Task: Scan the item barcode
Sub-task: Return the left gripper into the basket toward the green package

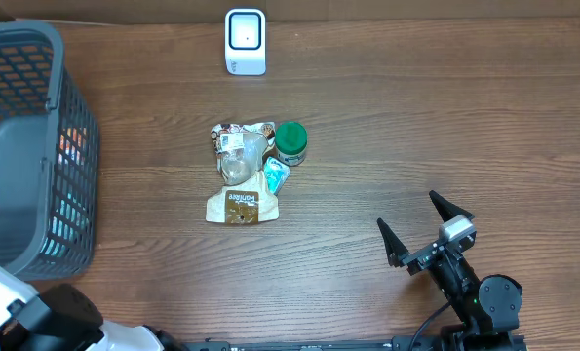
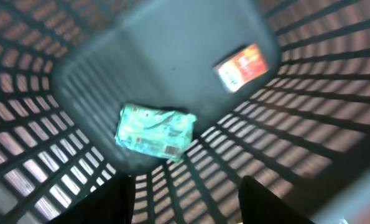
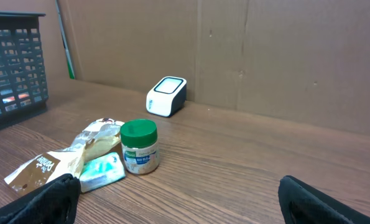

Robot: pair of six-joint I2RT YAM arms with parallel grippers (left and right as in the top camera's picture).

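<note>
Presently left gripper [image 2: 186,185] and right gripper [image 3: 178,184] are spread, empty; green packet [image 2: 155,132] beyond left fingers [image 2: 119,202] may be fumbled if basket [image 2: 309,93] ribs are caught.

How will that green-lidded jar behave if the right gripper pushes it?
The green-lidded jar looks rigid, so it should keep its shape. Upright and round, it may tip if pushed high, then roll. The teal packet beside it would probably shift.

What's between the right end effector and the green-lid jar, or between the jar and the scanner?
Nothing visible. Bare table runs from the open right end effector to the green-lid jar and from jar to scanner. The pouch and teal packet lie to the jar's left.
</note>
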